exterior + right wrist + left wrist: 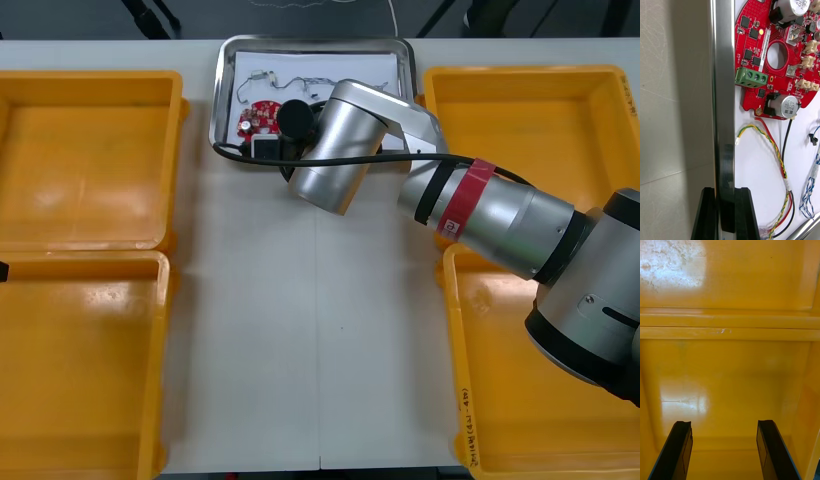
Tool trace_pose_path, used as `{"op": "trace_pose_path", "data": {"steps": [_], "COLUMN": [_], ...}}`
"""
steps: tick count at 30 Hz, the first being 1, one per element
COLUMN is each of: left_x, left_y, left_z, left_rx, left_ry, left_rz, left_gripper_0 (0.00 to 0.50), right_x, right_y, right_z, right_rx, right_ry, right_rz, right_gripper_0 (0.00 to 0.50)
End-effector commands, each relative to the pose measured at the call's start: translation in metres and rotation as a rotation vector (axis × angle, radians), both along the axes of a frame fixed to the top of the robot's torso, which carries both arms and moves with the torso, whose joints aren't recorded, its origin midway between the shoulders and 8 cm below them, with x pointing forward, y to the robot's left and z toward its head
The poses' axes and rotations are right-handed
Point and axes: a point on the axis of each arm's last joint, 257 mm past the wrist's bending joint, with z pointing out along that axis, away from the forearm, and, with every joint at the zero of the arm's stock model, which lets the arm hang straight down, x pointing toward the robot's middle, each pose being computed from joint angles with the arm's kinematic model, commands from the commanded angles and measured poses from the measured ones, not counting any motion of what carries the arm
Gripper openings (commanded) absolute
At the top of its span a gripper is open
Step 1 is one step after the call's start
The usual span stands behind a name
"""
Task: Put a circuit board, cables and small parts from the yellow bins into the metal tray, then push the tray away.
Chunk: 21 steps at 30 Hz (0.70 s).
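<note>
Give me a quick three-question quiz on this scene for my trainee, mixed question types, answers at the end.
1. True or false: the right end effector is shut on the metal tray's rim.
2. What lies beside the circuit board in the tray? A cables; B a bottle; C nothing.
3. Fill in: the left end effector's fingers stand ____ above a yellow bin.
Key: 1 true; 2 A; 3 open.

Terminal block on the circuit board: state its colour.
The terminal block is green, clearest in the right wrist view.
</note>
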Motion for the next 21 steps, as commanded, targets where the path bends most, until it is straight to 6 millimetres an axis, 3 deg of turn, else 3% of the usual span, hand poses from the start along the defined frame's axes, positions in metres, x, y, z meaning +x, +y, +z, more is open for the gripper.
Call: {"op": "trace_pose_path", "data": {"steps": [1, 3, 5, 10, 13, 21], "left_x": [-0.0049, -0.0049, -0.0049, -0.0049, -0.0049, -0.0049], "left_y": [0.0114, 0.0114, 0.0114, 0.0114, 0.0114, 0.0114], "left_z": [0.0116, 0.0116, 0.0116, 0.0116, 0.0116, 0.0116], "left_rx": [0.063, 0.063, 0.063, 0.063, 0.063, 0.063], "left_ry": [-0.016, -0.016, -0.016, -0.016, -0.016, -0.016], "left_rz": [-0.036, -0.036, -0.036, -0.036, -0.036, -0.036], "left_gripper_0": [0.500, 0.500, 0.500, 0.500, 0.500, 0.500], "right_x": [0.0069, 0.0068, 0.0061, 0.0056, 0.0055, 0.0048], "right_y": [0.0267, 0.0268, 0.0270, 0.0272, 0.0272, 0.0275], "right_z": [0.0440, 0.0436, 0.0420, 0.0408, 0.0404, 0.0389], "right_rx": [0.001, 0.000, -0.007, -0.012, -0.019, -0.036], "right_ry": [-0.073, -0.073, -0.073, -0.072, -0.073, -0.073], "right_rz": [0.060, 0.061, 0.064, 0.067, 0.071, 0.083], "right_gripper_0": [0.000, 0.000, 0.065, 0.333, 0.405, 0.476]}}
